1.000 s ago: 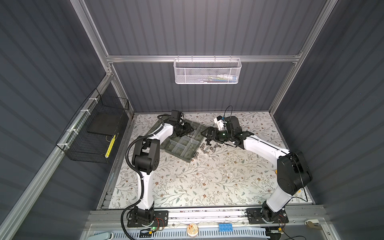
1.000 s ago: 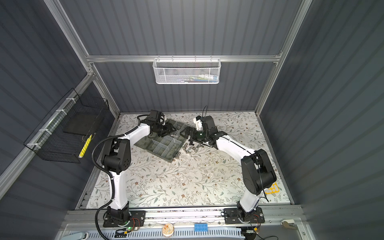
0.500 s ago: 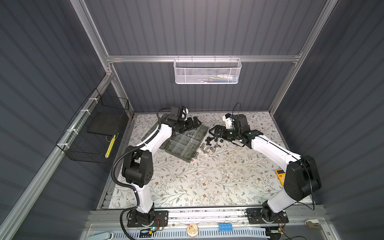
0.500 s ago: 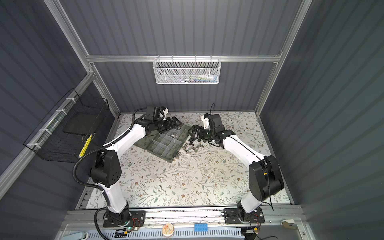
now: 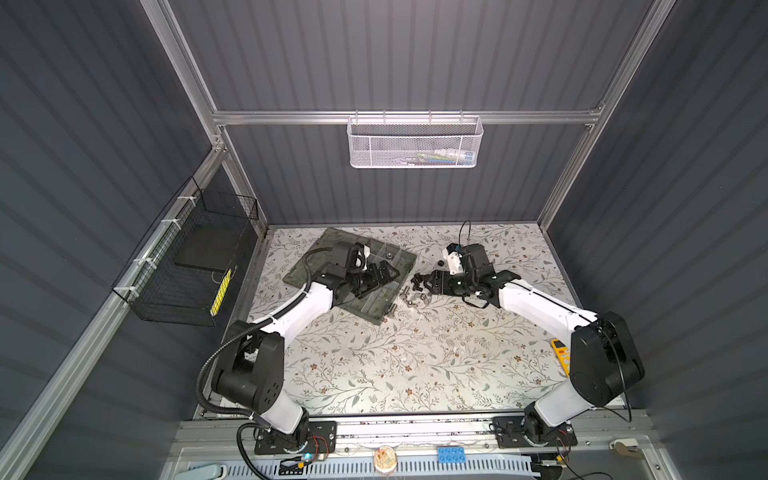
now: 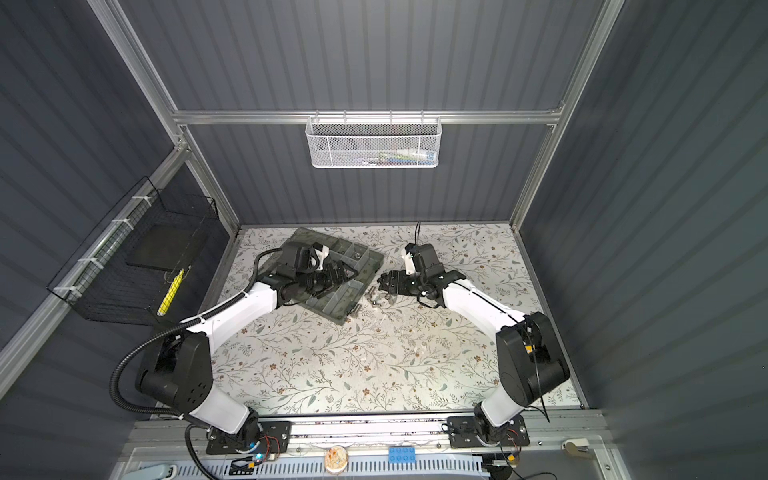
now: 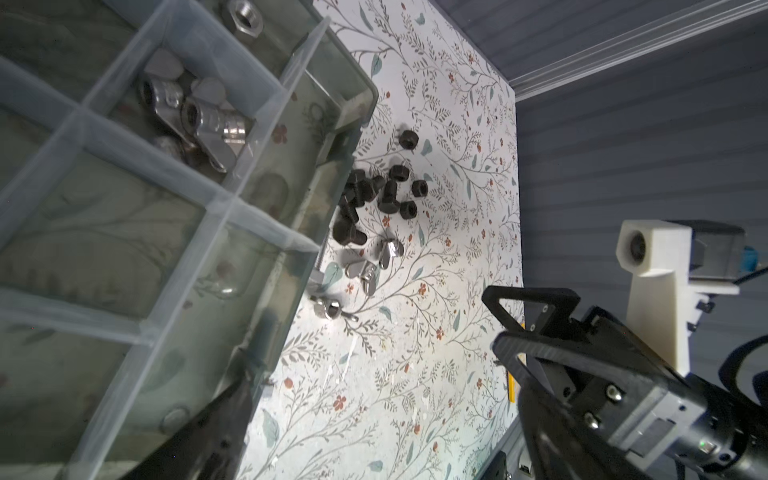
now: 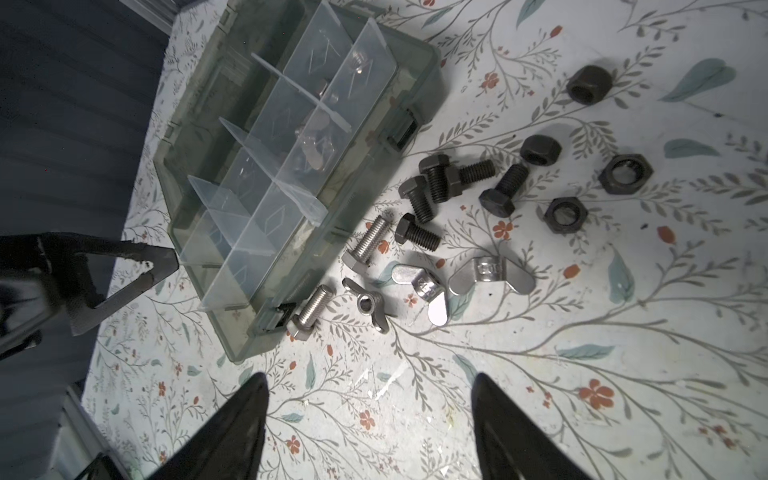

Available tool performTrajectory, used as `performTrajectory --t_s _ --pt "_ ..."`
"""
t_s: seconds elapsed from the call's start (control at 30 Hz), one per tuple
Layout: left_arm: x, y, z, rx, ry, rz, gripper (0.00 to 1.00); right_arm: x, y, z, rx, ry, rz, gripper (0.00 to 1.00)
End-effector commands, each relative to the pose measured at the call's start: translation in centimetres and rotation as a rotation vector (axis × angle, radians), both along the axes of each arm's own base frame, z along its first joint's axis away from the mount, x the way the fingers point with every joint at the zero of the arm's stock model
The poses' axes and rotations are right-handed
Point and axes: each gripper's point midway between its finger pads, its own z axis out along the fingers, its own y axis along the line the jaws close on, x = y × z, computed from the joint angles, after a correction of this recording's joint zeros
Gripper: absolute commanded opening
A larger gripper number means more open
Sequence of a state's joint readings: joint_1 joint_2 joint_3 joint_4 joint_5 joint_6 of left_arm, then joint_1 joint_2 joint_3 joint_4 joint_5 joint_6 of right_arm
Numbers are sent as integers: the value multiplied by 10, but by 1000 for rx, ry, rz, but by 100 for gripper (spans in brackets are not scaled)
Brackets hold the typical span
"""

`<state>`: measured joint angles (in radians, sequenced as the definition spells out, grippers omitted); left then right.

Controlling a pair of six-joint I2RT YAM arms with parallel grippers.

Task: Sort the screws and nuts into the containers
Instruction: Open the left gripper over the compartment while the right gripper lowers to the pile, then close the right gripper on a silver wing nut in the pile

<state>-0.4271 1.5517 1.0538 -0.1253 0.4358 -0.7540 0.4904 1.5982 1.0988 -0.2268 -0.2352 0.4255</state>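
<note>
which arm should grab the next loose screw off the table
Right. The right claw hangs open just beside the loose screws and nuts on the table. The left claw is over the organizer box, open, farther from the pile.

Left claw (image 5: 385, 274) spread wide, right claw (image 5: 430, 283) parted (both empty)

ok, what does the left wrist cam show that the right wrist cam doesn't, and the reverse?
Left wrist only: the right gripper from outside, jaws apart, with its white camera mount.
Right wrist only: one of the left gripper's fingers from outside.
Both: the organizer box, with wing nuts in one compartment, and loose black bolts, black nuts, silver bolts and more wing nuts on the floral tabletop.
</note>
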Motion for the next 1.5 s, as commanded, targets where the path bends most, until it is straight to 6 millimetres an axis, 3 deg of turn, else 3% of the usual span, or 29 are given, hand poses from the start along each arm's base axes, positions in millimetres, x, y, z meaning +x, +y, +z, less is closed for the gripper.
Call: performTrajectory --t_s 0.0,0.27,0.57,1.07,1.47 --pt "-9 -1 11 -54 -19 9 100 -8 0 -29 -116 15 42 73" --pt "-27 10 1 -66 -9 41 100 -18 26 -61 -173 55 129 63" --pt "-45 15 -15 -98 27 51 100 -12 49 -81 -196 87 166 56" --pt "-50 18 -20 -98 50 59 100 8 62 -108 -235 118 173 48" --pt "-50 17 -20 -98 59 62 100 0 57 -137 -322 169 175 38"
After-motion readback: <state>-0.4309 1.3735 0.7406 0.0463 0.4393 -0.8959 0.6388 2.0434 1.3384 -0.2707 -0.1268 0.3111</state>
